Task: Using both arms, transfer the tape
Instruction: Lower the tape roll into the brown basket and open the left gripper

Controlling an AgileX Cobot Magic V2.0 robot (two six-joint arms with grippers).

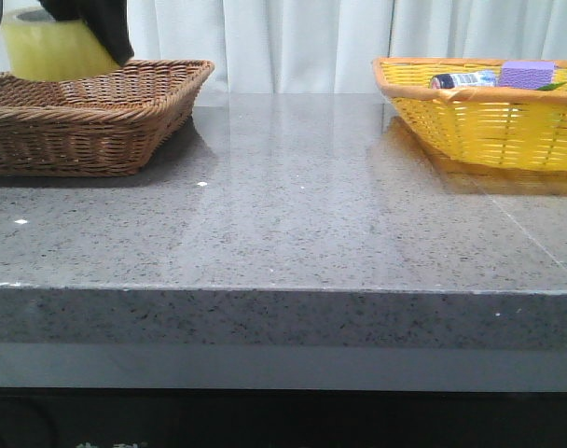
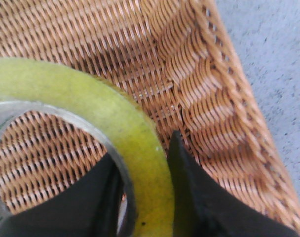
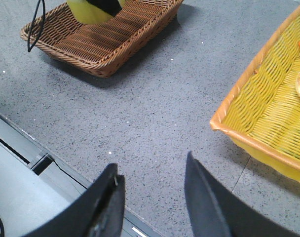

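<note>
The tape [image 1: 50,49], a thick translucent yellow roll, hangs above the brown wicker basket [image 1: 88,117] at the back left. My left gripper [image 1: 97,28] is shut on it. In the left wrist view one finger is inside the core and the other outside, clamping the yellow wall of the tape [image 2: 110,118] between them at my left gripper [image 2: 142,163]. My right gripper [image 3: 151,173] is open and empty above the grey table near its front edge; it does not show in the front view. From the right wrist view the tape [image 3: 88,11] shows far off over the brown basket [image 3: 105,39].
A yellow woven basket [image 1: 489,121] stands at the back right and holds a small bottle [image 1: 463,80] and a purple block [image 1: 527,74]. Its near corner [image 3: 229,126] lies close to my right gripper. The grey speckled table [image 1: 283,215] spans between the baskets.
</note>
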